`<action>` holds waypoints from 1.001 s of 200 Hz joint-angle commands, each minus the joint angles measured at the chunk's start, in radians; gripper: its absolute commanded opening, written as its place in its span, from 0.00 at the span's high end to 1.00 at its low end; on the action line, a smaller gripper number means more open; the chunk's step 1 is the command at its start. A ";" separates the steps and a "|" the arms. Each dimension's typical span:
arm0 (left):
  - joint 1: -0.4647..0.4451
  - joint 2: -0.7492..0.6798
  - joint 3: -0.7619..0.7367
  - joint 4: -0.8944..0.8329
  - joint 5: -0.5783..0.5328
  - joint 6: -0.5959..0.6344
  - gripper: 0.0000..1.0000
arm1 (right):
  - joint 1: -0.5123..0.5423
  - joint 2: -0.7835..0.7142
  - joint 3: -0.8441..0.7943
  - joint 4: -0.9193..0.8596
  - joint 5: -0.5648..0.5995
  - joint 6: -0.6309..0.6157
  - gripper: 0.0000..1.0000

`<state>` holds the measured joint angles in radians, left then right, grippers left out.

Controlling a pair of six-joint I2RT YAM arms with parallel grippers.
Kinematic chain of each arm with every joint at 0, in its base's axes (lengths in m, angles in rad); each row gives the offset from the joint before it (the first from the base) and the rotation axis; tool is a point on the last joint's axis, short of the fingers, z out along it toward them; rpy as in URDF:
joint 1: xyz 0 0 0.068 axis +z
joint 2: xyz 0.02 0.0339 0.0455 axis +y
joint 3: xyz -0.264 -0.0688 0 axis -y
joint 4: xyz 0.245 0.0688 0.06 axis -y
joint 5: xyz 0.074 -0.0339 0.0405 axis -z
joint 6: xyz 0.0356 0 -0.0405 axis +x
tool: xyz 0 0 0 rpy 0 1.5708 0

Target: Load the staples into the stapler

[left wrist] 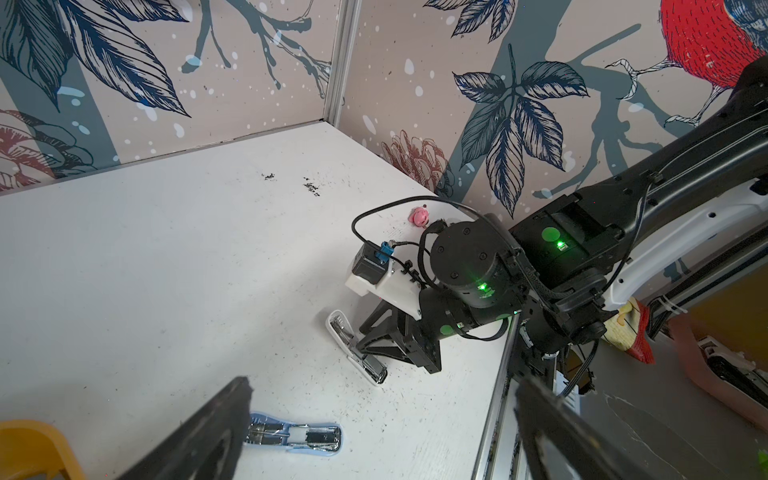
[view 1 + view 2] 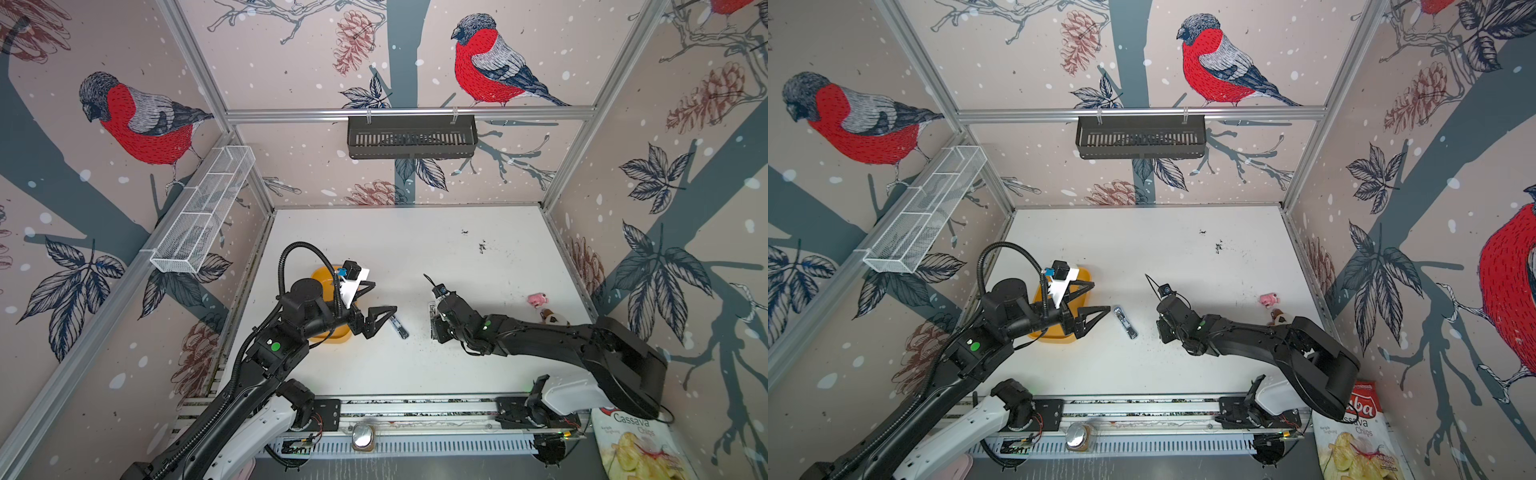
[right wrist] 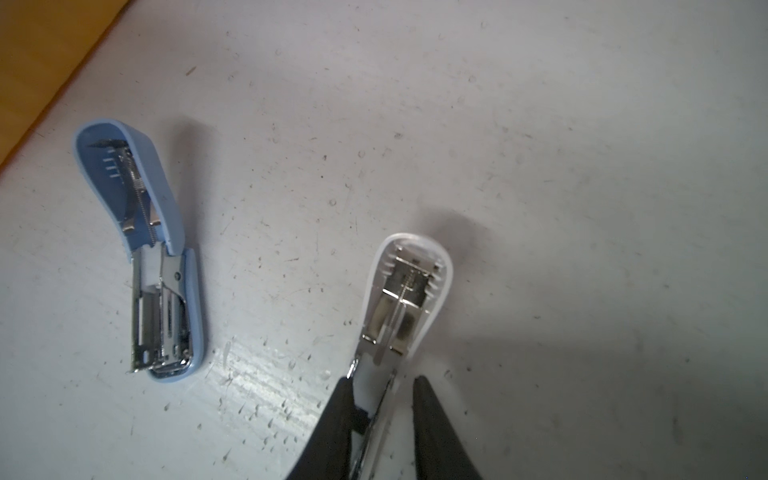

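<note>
right claw pinched on the white stapler, left claw spread wide

the white stapler [image 3: 409,291] lies swung open near the middle of the tabletop [image 2: 395,249], lid flat and the metal rail bare. the right claw [image 3: 382,379] is set narrow across its base half. one finger [image 3: 332,419] sits against the rail and the other on the far side, which reads as a grip on the stapler.

the blue stapler [image 2: 1125,322] lies at 9 o'clock of the white one, near but apart. it is also folded open, runs from 11 to 5 o'clock in both top views, and nothing touches it.

the left claw [image 2: 384,296] hangs spread wide above the tabletop, just at 9 o'clock of the blue stapler, holding nothing. beyond it the yellow tray [image 2: 321,277] sits at the tabletop's 9 o'clock edge. its inside is mostly hidden by the left arm, so the staples cannot be made out.

a pink toy [image 2: 538,299] stands at the 3 o'clock edge, with dark specks [image 2: 482,246] toward 1 o'clock.
</note>
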<state>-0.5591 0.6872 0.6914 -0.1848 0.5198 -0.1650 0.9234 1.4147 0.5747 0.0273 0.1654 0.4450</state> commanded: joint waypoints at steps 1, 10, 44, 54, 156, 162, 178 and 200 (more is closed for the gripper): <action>0.003 0.001 0.003 0.010 0.000 0.006 0.02 | 0.000 0.007 -0.004 0.011 0.004 0.009 0.72; 0.002 0.002 0.003 0.010 -0.001 0.005 0.02 | 0.001 0.009 -0.004 0.011 0.008 0.009 0.73; 0.002 0.004 0.003 0.010 -0.001 0.005 0.02 | 0.000 0.020 -0.003 0.017 0.010 0.011 0.73; 0.002 0.004 0.003 0.010 -0.001 0.005 0.02 | 0.001 0.025 -0.001 0.016 0.010 0.011 0.73; 0.002 0.007 0.003 0.011 -0.007 0.006 0.02 | 0.019 -0.015 -0.013 -0.016 0.029 0.016 0.74; 0.002 0.008 0.003 0.010 -0.008 0.005 0.02 | 0.020 -0.020 -0.010 -0.017 0.029 0.018 0.74; 0.003 0.013 0.001 0.009 -0.026 0.000 0.02 | 0.022 -0.047 -0.002 -0.018 0.031 0.020 0.74; 0.003 0.033 -0.001 0.001 -0.065 -0.014 0.02 | 0.025 -0.090 -0.002 -0.013 0.047 0.033 0.73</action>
<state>-0.5591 0.7052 0.6914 -0.1848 0.4927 -0.1658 0.9424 1.3602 0.5674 0.0074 0.1806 0.4522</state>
